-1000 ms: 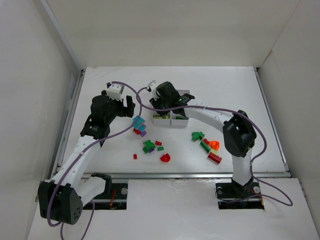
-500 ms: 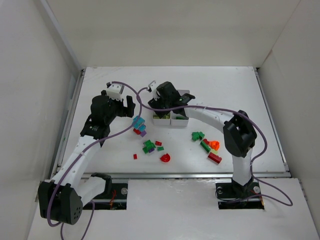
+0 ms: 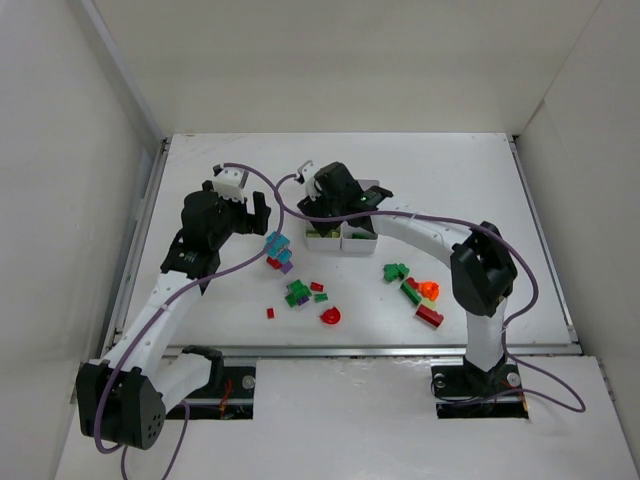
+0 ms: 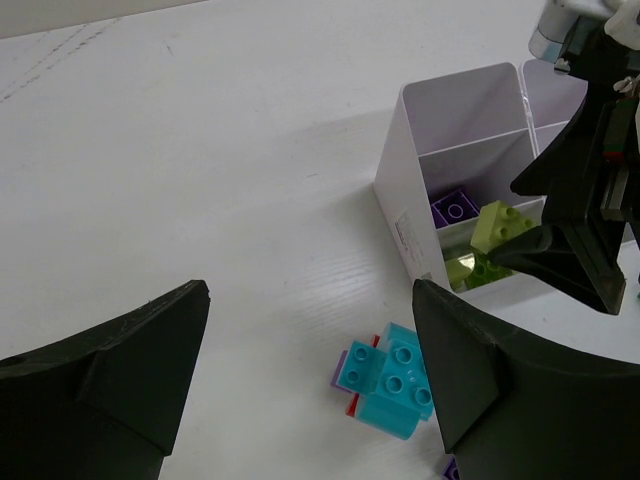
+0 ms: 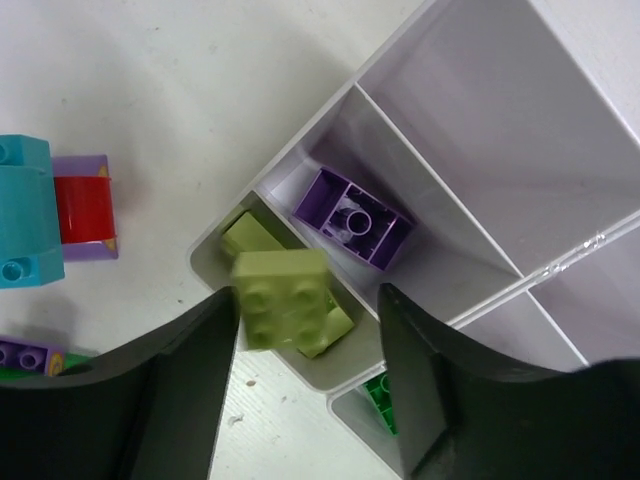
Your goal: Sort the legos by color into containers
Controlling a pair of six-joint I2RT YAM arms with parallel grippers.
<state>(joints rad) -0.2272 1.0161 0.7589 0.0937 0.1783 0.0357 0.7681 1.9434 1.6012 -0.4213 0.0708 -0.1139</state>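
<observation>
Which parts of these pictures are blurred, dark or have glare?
Left wrist view: left gripper dark and soft, cyan bricks sharp. Right wrist view: right gripper blurred, yellow-green brick blurred too, thin glare line on the tray rim. Top view: even light, faint shadows.

Left arm (image 3: 160, 300), right arm (image 3: 425, 232) outstretched; jaws apart

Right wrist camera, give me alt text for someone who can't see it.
A yellow-green lego sits within the open right end effector, over a corner compartment of the white tray. A purple lego lies in the next compartment; a cyan lego lies on the table left of the tray.
</observation>
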